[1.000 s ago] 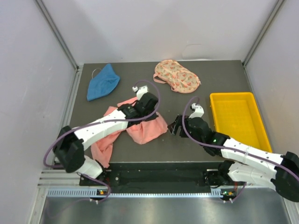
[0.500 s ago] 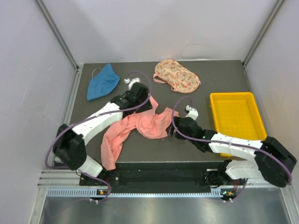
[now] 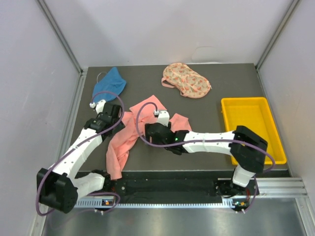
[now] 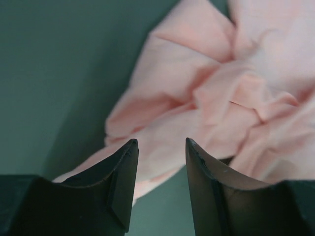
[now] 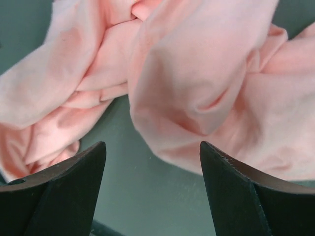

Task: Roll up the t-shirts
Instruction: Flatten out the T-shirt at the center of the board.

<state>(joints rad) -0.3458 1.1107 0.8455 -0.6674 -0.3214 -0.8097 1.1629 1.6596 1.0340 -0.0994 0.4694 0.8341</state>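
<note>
A salmon-pink t-shirt (image 3: 125,135) lies crumpled on the dark mat, stretched from the centre toward the front left edge. My left gripper (image 3: 116,116) stands open at the shirt's left edge; in the left wrist view the left gripper (image 4: 160,145) has nothing between its fingers and the pink cloth (image 4: 211,98) lies just ahead. My right gripper (image 3: 147,132) hovers open over the shirt's middle; in the right wrist view the right gripper (image 5: 152,147) is empty above bare mat, with pink folds (image 5: 197,73) beyond. A blue t-shirt (image 3: 109,81) and a floral t-shirt (image 3: 187,81) lie at the back.
A yellow tray (image 3: 251,129) sits at the right side of the mat. The right arm reaches leftward across the front of the mat. Grey walls close in the left, right and back sides.
The left gripper opened, let go of the pink shirt and drew back to the left. The right arm swung left over the shirt, which now lies longer and more spread out.
</note>
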